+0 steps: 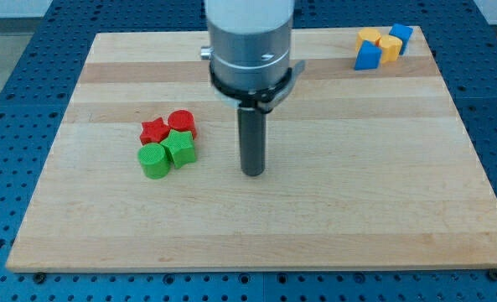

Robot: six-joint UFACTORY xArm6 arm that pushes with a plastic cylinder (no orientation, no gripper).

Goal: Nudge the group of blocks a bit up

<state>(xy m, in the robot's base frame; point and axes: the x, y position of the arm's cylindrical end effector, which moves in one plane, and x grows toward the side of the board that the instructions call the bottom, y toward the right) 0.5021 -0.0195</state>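
A tight group of blocks lies left of the board's middle: a red star (pixel 153 130), a red cylinder (pixel 182 124), a green star (pixel 180 148) and a green cylinder (pixel 154 160), all touching. My tip (pixel 253 173) rests on the board to the right of this group, about level with the green cylinder and apart from it. A second group sits at the view's top right: a yellow block (pixel 370 36), a yellow cylinder (pixel 390 48), a blue block (pixel 366 56) and another blue block (pixel 401 37).
The wooden board (pixel 256 218) lies on a blue perforated table (pixel 13 101). The arm's grey body (pixel 250 42) hangs over the board's top middle and hides part of it.
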